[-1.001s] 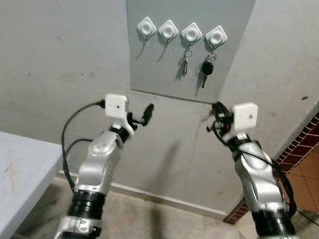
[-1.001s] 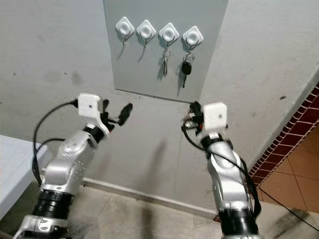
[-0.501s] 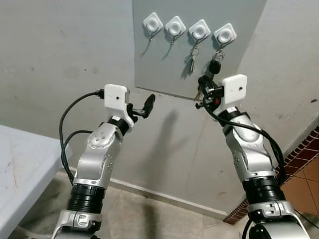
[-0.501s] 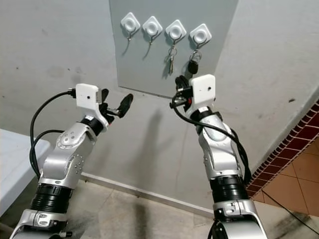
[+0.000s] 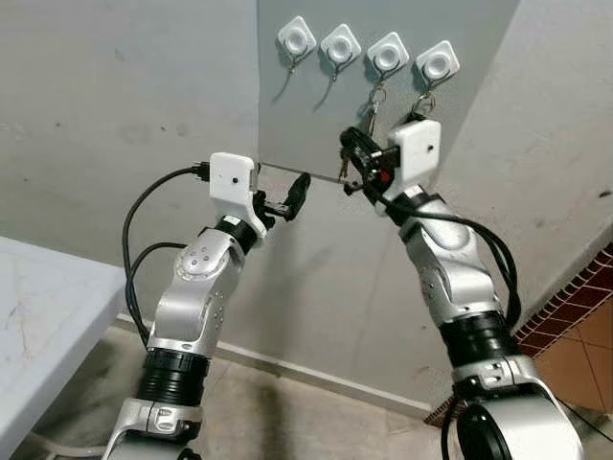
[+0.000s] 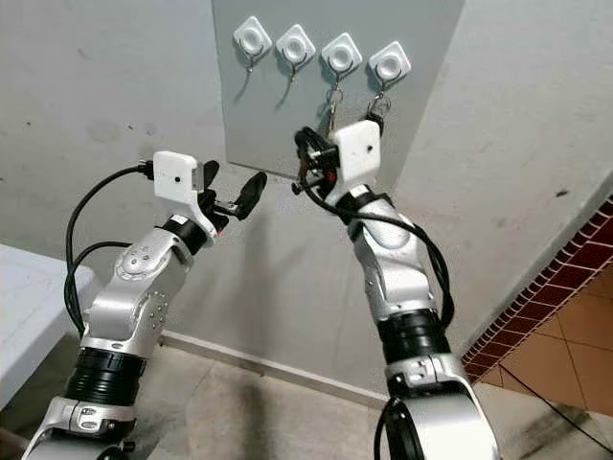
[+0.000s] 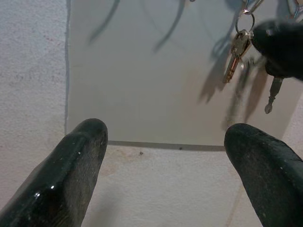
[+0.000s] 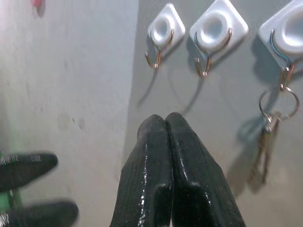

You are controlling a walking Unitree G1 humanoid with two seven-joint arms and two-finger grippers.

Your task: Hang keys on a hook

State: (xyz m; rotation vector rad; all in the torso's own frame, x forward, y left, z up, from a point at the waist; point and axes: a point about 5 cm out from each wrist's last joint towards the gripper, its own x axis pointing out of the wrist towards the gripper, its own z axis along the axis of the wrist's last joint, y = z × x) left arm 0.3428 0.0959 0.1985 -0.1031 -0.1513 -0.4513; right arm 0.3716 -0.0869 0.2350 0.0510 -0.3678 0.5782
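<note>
From the left eye, a flat grey panel (image 5: 306, 125) is fixed to the rough grey wall (image 5: 115, 115), with four white square plastic hooks (image 5: 340, 43) in a row along its top edge. The right gripper (image 5: 351, 146) is raised in front of the panel's middle, below the third hook, and a bunch of small silver keys (image 5: 344, 172) dangles under its fingers. The left gripper (image 5: 283, 199) is held up near the panel's lower left corner, fingers parted. A white table (image 5: 38, 316) stands at the lower left.

The right eye shows the same layout, the right gripper's white wrist camera box (image 6: 351, 153) sitting over the panel's lower right part.

From the left wrist, the left gripper's two black fingers (image 7: 71, 175) are spread wide, aimed at the panel's bottom edge. A brass-and-silver key on a ring (image 7: 235, 49) hangs on the panel; beside it one silver key hangs below the dark right gripper.

From the right wrist, the right gripper's fingers (image 8: 151, 156) are pressed tight together below the first two hooks, both of them bare; whatever is pinched between the fingers is hidden.
</note>
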